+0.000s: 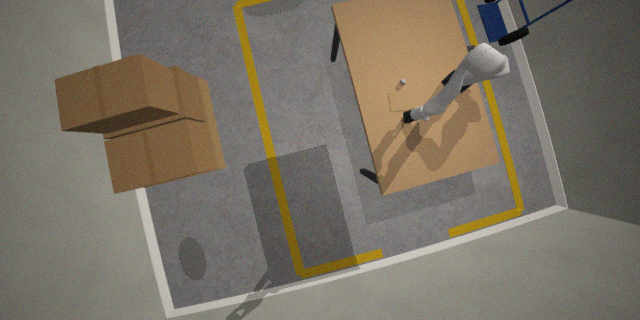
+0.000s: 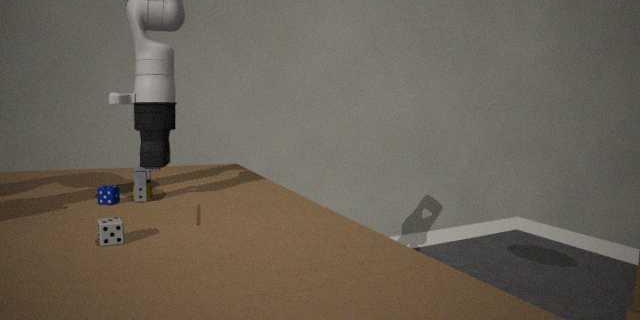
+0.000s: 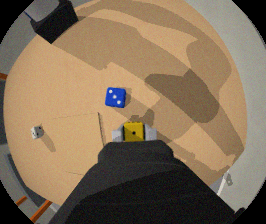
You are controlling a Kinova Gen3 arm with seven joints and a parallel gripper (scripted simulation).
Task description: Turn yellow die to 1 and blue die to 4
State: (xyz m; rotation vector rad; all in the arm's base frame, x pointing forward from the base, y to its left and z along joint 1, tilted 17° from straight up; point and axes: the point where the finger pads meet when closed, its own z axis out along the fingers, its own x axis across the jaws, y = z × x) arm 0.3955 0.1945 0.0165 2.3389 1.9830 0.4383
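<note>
The yellow die shows 1 on top, at table height. My gripper points down around it, a finger against each of two sides; it looks shut on the yellow die. The blue die lies flat beside it with 3 on top and 5 on a side. The white die lies apart, 5 facing the exterior camera; its top is hard to read. A faint thin outline in table colour seems to be the mat; its full extent is unclear.
The arm reaches in over the wooden table and casts shadows across it. The table's long edge lies beyond the outline. Stacked cardboard boxes and a blue hand truck stand away from the table.
</note>
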